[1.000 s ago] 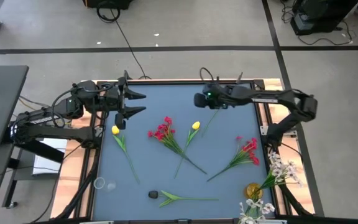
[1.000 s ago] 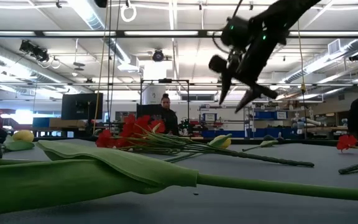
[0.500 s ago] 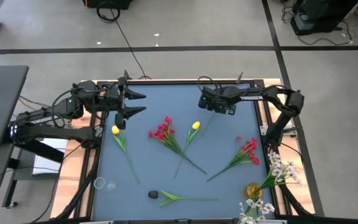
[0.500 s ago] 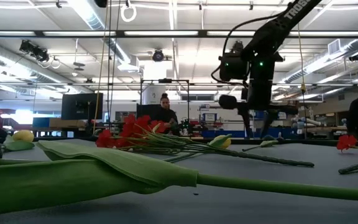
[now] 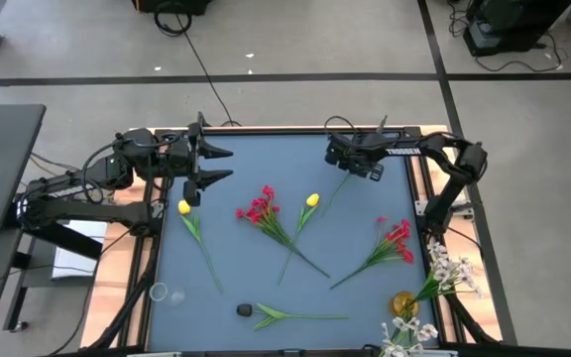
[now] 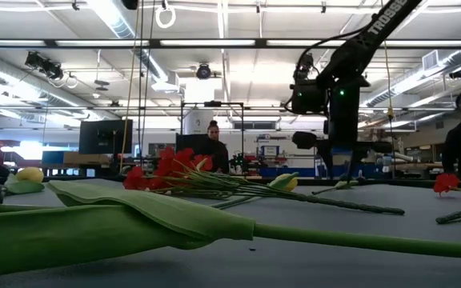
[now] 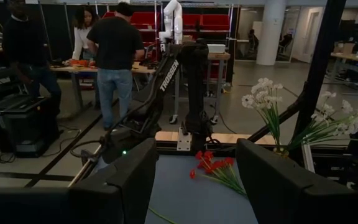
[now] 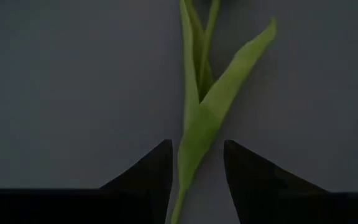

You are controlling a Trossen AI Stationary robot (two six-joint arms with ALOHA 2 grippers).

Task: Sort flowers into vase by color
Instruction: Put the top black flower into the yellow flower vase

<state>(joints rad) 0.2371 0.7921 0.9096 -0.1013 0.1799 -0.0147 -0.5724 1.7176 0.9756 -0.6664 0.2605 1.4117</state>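
Note:
My right gripper (image 5: 350, 171) points down, open, over the leafy part of a dark-headed tulip (image 5: 311, 200) that lies flat on the blue-grey table. In the right wrist view its fingers (image 8: 157, 171) stand on either side of the green stem and leaf (image 8: 197, 124) and I see no touch. In the low view the gripper (image 6: 338, 166) hangs just above the table. My left gripper (image 5: 218, 164) waits open and empty at the far left. Two yellow tulips (image 5: 183, 207), two red clusters (image 5: 258, 208) (image 5: 397, 238) and a dark bud (image 5: 245, 310) lie on the table.
White blossom sprays (image 5: 449, 273) stand at the near right corner by an amber vase (image 5: 404, 302), with more white blossoms (image 5: 409, 332) beside it. A small clear glass (image 5: 157, 293) sits at the near left edge. People stand in the room beyond the table.
My right gripper has shifted toward the table's right edge, tipped from slanting to pointing straight down, and come down over the dark-headed tulip's leafy part. The flowers have not moved.

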